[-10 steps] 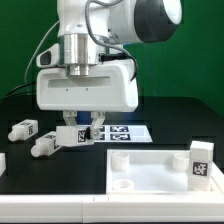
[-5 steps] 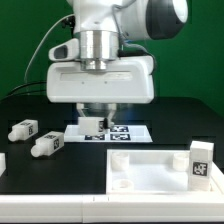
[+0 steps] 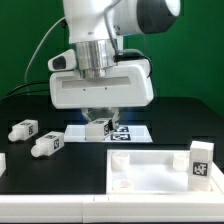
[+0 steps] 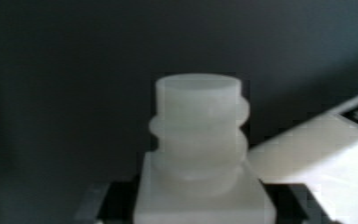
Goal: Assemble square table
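Heads up, your two-finger gripper (image 3: 99,121) is now clamped on one short chunky white plastic leg (image 4: 201,130) and has lifted it off the black table (image 3: 60,178), so it's hanging above the marker board (image 3: 138,132), just behind the big white ribbed plastic square slab (image 3: 160,178), probably headed to a corner next.

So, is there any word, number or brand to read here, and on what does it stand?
None: no words, numbers or brands are visible. The loose legs, the marker board and the upright leg carry only black-and-white square tags, patterns without letters.
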